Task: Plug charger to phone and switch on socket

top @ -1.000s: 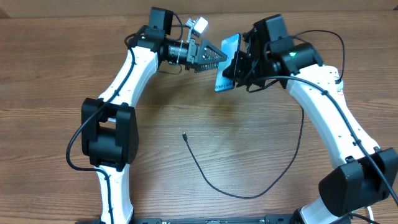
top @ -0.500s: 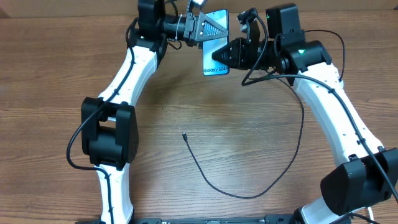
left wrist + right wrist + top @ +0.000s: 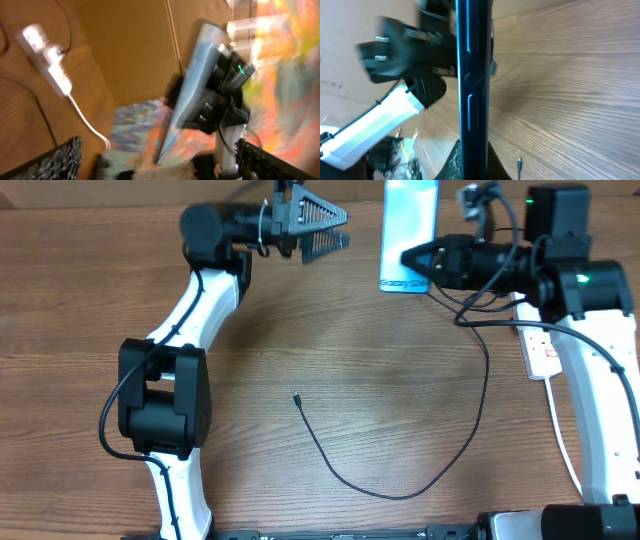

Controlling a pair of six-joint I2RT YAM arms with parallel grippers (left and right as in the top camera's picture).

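Observation:
The phone (image 3: 408,225) has a light blue screen and is held off the table at the back, between the two arms. My right gripper (image 3: 418,258) is shut on its lower end. In the right wrist view the phone shows edge-on (image 3: 472,75) in the shut jaws (image 3: 472,160). My left gripper (image 3: 325,226) is open and empty, a short gap to the left of the phone. The left wrist view shows the phone (image 3: 192,85) ahead of its spread fingers (image 3: 160,165). The charger's connector tip (image 3: 297,397) lies on the table mid-way, and its thin black cable loops right. The white socket (image 3: 543,352) lies at the right, partly behind my right arm.
The socket also shows in the left wrist view (image 3: 47,55) with its white cord trailing off. The cable tip shows in the right wrist view (image 3: 519,162). My left arm (image 3: 380,120) fills the left of that view. The wooden table (image 3: 400,380) ends just beyond the grippers at the back.
The left gripper has opened fully and moved up. The right gripper has carried the phone right and toward the back edge.

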